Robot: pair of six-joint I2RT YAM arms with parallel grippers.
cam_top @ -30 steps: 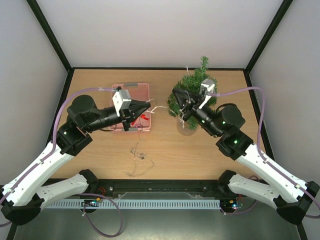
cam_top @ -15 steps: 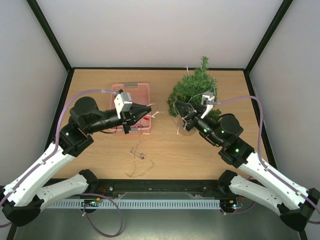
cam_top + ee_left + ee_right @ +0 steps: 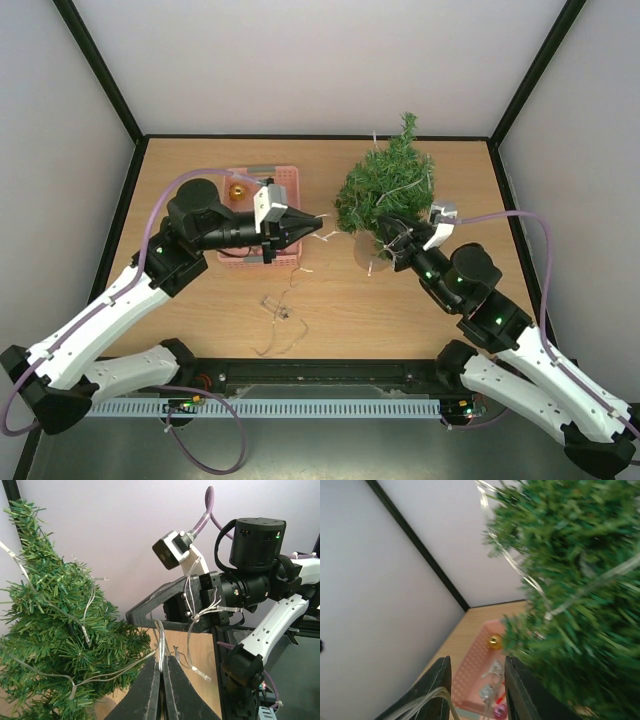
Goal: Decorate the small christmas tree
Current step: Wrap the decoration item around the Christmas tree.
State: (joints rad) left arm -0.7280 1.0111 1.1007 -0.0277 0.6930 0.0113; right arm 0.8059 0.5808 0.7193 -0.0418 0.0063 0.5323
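The small christmas tree (image 3: 385, 185) stands at the back right of the table, with a thin clear string of lights (image 3: 405, 188) draped over its branches. My left gripper (image 3: 315, 222) reaches to the tree's left side. In the left wrist view, the left gripper (image 3: 161, 661) is shut on a strand of that string (image 3: 161, 637), which runs off into the tree (image 3: 50, 640). My right gripper (image 3: 386, 233) sits low at the tree's front. In the right wrist view it (image 3: 475, 664) stands open, with strands lying against its left finger (image 3: 439, 690).
A pink basket (image 3: 285, 180) lies left of the tree under my left arm, with a gold bauble (image 3: 238, 190) and small ornaments in it. A loose tail of the light string (image 3: 278, 312) trails on the wood towards the front edge. Walls enclose three sides.
My left gripper has carried the strand right, from over the basket to the tree's edge. My right gripper has drawn back out of the branches and opened.
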